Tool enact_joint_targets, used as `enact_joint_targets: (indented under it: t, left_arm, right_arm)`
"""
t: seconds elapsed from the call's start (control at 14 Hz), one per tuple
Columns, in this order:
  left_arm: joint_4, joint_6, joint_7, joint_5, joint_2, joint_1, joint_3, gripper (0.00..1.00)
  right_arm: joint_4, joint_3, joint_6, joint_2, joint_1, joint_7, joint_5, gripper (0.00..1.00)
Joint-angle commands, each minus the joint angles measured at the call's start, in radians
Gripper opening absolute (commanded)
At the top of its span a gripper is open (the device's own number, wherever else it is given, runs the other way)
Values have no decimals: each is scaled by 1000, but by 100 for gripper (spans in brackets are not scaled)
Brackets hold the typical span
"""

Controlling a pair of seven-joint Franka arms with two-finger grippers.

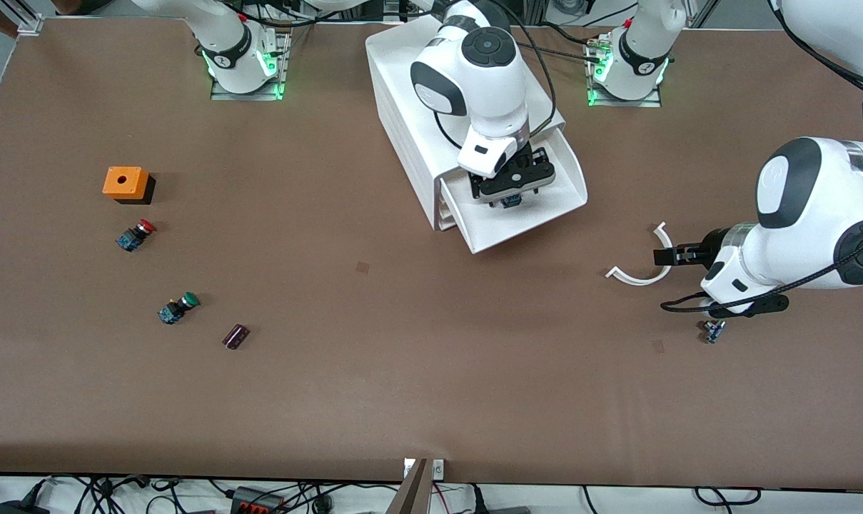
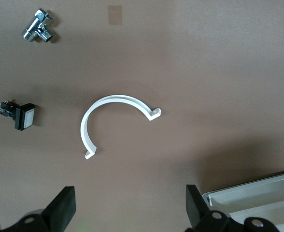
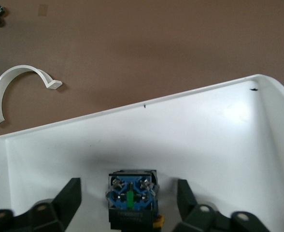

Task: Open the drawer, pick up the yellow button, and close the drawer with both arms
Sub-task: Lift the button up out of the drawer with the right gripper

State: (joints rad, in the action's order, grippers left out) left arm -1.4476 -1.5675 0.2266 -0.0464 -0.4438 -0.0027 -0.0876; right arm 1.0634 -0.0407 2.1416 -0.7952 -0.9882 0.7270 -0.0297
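Between the black fingers (image 3: 67, 198) of my right end effector (image 3: 130, 200) sits the button (image 3: 132, 198), blue and black with a green stripe and a sliver of orange-yellow at its edge. The drawer (image 3: 219, 135) around it is plain white, marked by two small black specks near its rim. Under my left end effector (image 2: 130, 208), also black, lies a white curved clip (image 2: 114, 121) on the matte brown tabletop (image 2: 219, 72).
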Motion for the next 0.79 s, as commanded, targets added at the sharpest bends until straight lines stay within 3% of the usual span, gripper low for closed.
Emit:
enact_joint_targets:
  t: [0.0,0.43,0.71]
  left_arm:
    - [-36,-11,13,25,30,0,-6,100]
    - [-34,-13,13,25,30,0,-6,100]
    - [-17,-25,0,52,30,-2,-6,100]
  right_arm:
    - [-36,-8,-5,-18,-12,17,14,38]
    - [-39,-16,-17,-6,-10,14,16,2]
    - [-133,-37,-93,8,-3,17,14,0]
